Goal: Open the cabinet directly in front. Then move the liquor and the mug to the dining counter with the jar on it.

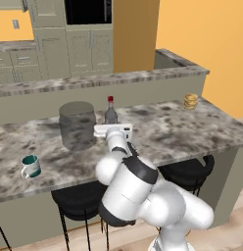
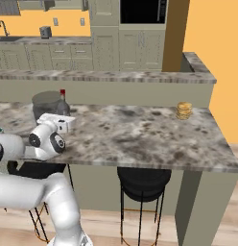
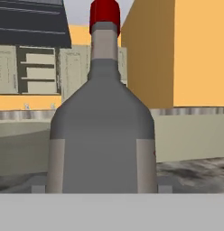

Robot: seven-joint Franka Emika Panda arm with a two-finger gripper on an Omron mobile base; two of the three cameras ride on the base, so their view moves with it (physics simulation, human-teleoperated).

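Left base view: liquor (image 1: 110,111) upright on the dining counter (image 1: 192,128) beside the jar (image 1: 77,125); mug (image 1: 31,165) delivered too.

Right base view: gripper (image 2: 69,122) at the bottle.

Hand view: jaws wide, flanking the bottle, apparently still held; release and withdrawal remain.

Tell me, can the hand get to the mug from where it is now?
Probably yes. The hand is still holding the liquor; the mug stands apart on the dining counter, nearer than the jar, with bare marble between.

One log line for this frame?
liquor upright on dining counter, between fingers | gripper holding liquor | mug on counter | jar beside liquor
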